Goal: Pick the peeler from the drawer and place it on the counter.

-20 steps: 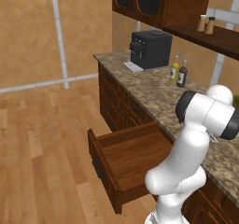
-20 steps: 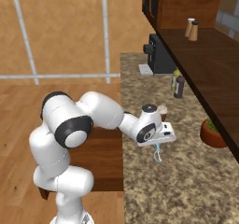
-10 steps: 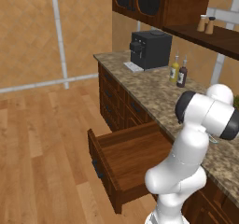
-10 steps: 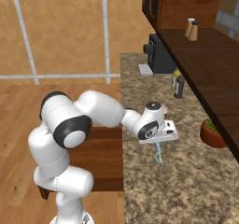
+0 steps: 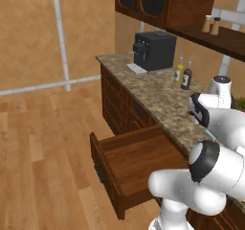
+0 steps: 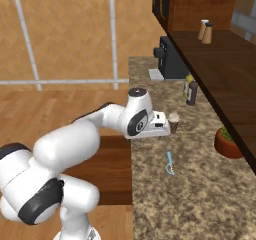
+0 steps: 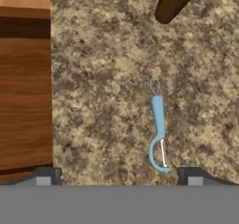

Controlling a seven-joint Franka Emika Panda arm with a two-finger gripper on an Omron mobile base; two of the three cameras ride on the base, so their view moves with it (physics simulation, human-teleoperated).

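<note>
The peeler (image 7: 158,125) lies flat on the speckled counter (image 7: 102,78), its light blue handle pointing away from me and its looped head near my fingertips. My gripper (image 7: 119,176) hovers over it, open, with nothing between the fingers. From the right base view the peeler (image 6: 170,163) rests on the counter (image 6: 200,199) just below the gripper (image 6: 161,133). The drawer (image 5: 139,162) stands pulled out of the cabinets; its wooden edge (image 7: 23,101) runs along the left of the hand view.
A brown cup (image 6: 173,121) stands on the counter just beyond the gripper. Further along are two bottles (image 6: 190,91) and a black coffee machine (image 6: 170,59). A potted plant (image 6: 227,141) sits at the right under the wall shelf.
The gripper has opened and let go of the peeler, which now lies on the counter. The hand has lifted a little away from it.
</note>
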